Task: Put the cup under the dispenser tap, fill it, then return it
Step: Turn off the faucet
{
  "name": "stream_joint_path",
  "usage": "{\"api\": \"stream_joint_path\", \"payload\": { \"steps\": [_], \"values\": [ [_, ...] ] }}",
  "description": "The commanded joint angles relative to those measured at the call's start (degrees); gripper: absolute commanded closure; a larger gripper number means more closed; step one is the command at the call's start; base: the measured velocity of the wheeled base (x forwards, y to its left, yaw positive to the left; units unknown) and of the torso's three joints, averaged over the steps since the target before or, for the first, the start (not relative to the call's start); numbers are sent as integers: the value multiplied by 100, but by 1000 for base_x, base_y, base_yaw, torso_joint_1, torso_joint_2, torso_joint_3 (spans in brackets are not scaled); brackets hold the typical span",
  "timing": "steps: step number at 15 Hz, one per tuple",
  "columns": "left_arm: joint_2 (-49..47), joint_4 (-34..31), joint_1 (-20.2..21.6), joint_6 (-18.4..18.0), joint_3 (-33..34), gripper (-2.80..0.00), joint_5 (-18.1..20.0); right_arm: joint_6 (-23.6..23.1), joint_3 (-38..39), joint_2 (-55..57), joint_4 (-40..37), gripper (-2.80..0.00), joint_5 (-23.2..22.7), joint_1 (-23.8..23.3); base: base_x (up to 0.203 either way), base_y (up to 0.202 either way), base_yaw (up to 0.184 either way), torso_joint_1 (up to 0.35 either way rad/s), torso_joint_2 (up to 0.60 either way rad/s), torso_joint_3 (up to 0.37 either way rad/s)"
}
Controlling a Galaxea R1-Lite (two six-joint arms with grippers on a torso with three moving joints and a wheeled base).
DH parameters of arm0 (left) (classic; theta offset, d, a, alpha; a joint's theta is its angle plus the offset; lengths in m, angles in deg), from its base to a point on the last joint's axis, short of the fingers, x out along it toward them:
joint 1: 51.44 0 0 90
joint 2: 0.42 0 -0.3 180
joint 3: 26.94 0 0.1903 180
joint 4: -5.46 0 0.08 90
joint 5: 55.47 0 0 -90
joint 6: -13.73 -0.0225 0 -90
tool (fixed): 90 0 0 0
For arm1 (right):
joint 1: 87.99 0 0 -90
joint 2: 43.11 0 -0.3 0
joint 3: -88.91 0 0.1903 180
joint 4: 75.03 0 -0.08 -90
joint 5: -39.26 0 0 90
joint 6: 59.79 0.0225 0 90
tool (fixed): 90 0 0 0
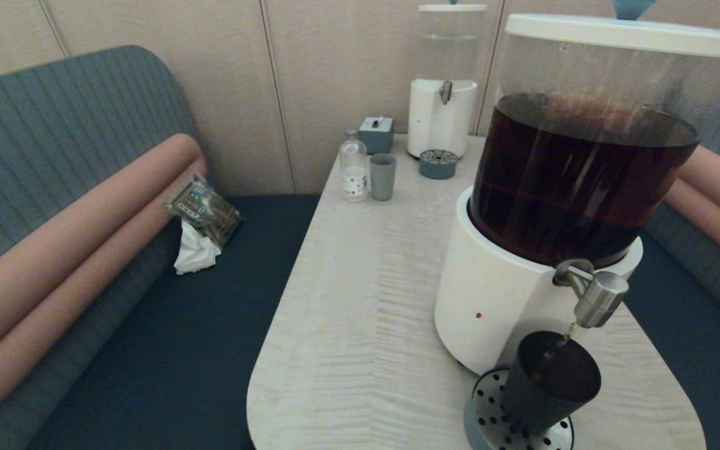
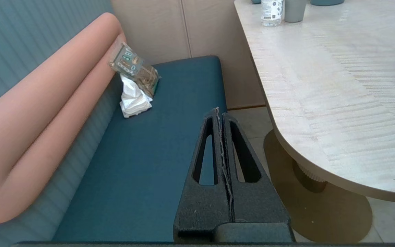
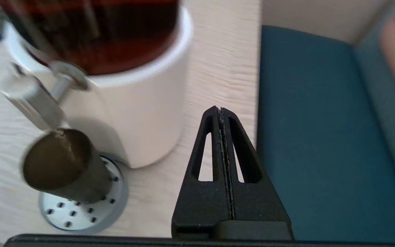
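Note:
The black cup (image 1: 549, 382) stands on the perforated drip tray (image 1: 488, 420) right under the steel dispenser tap (image 1: 596, 299), and a thin stream runs from the tap into it. The right wrist view shows the same cup (image 3: 65, 167) below the tap (image 3: 33, 103). My right gripper (image 3: 220, 109) is shut and empty, over the table edge to the right of the dispenser's white base (image 3: 139, 116), apart from the cup. My left gripper (image 2: 218, 110) is shut and empty, parked over the blue bench seat beside the table. Neither gripper shows in the head view.
The big dispenser (image 1: 579, 181) holds dark brown drink. At the table's far end stand a small dispenser (image 1: 442, 94), a grey-blue cup (image 1: 382, 176), a clear bottle (image 1: 354, 167) and a small box (image 1: 376, 134). A packet and crumpled tissue (image 1: 200, 226) lie on the left bench.

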Motion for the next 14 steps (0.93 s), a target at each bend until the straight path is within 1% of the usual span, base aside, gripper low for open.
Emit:
{"api": "stream_joint_path", "payload": {
  "steps": [1, 4, 7, 10, 14],
  "values": [
    [-5, 4, 2, -4, 229, 0, 1, 30, 306, -443, 18, 0, 171, 19, 0, 0, 0, 0, 0, 0],
    [-4, 9, 2, -4, 229, 0, 1, 59, 721, -1001, 33, 0, 197, -119, 0, 0, 0, 0, 0, 0],
    [-4, 4, 2, -4, 229, 0, 1, 67, 875, -1524, 18, 0, -102, -395, 0, 0, 0, 0, 0, 0],
    [0, 4, 2, -4, 229, 0, 1, 78, 1105, -2105, 23, 0, -397, -542, 0, 0, 0, 0, 0, 0],
    [0, 4, 2, -4, 229, 0, 1, 26, 1505, -2718, 39, 0, -482, -620, 0, 0, 0, 0, 0, 0]
  ]
}}
